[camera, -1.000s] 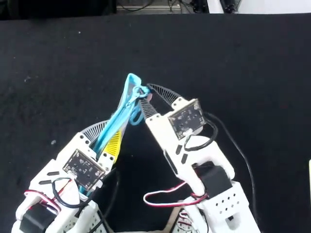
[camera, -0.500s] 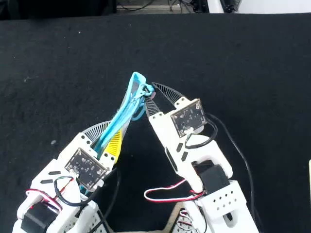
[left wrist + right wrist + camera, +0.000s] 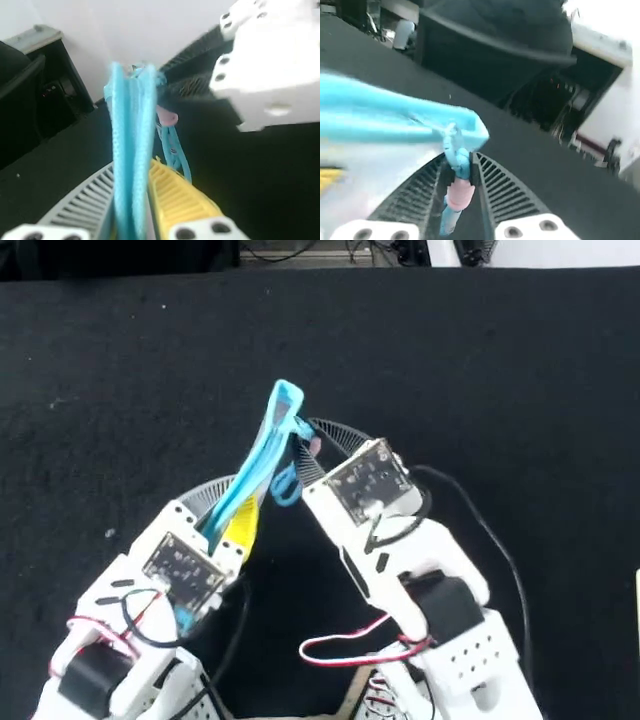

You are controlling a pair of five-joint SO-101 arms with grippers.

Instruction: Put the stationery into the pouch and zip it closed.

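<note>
Left fingers clenched the slim blue mesh pouch above the black counter; right fingers pinched its blue zip cord, which a hard tug might slip.

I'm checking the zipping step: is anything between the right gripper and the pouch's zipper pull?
Nothing visible does. The right gripper is shut on the zipper pull at the end of the pouch, while the left gripper holds it.
</note>
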